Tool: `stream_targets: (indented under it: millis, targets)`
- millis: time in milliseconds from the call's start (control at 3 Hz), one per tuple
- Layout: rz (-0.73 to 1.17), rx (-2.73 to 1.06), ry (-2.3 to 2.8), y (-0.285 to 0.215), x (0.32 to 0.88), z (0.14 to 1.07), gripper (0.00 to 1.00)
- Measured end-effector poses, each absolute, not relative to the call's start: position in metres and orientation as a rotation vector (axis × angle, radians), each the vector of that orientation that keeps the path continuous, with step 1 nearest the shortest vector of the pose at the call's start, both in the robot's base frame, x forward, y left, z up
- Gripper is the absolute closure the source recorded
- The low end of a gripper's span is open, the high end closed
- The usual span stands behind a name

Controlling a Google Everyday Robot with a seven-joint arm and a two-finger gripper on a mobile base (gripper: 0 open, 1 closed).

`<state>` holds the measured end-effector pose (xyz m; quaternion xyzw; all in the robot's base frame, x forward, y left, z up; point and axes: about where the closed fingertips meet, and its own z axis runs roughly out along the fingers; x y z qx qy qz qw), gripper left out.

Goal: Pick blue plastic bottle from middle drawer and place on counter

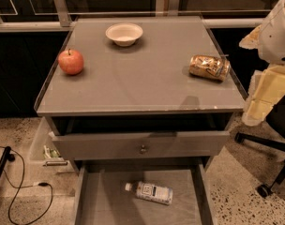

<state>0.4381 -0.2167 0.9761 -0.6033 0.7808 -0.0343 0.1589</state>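
Note:
The blue plastic bottle [149, 192] lies on its side on the floor of the pulled-out middle drawer [100, 200], with its white cap pointing left. The counter [142, 78] is the flat grey cabinet top above it. My arm hangs at the right edge of the view, and its gripper [256, 110] is beside the counter's front right corner. The gripper is well above and to the right of the bottle and touches nothing.
On the counter are a red apple [71, 61] at the left, a white bowl [124, 33] at the back and a shiny golden-brown drink can [209, 67] at the right. A drawer panel with a round knob [143, 149] juts out above the middle drawer. An office chair base [264, 172] stands at the right and cables [20, 191] lie at the left.

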Motion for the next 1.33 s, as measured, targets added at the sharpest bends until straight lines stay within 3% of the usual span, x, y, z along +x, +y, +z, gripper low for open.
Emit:
stream_targets:
  millis: [333, 1333]
  targets:
    - [-0.101, -1.724, 2.231, -0.217, 0.438, 0.976, 0.0]
    - [0.056, -1.71, 2.342, -0.257, 0.396, 0.824, 0.0]
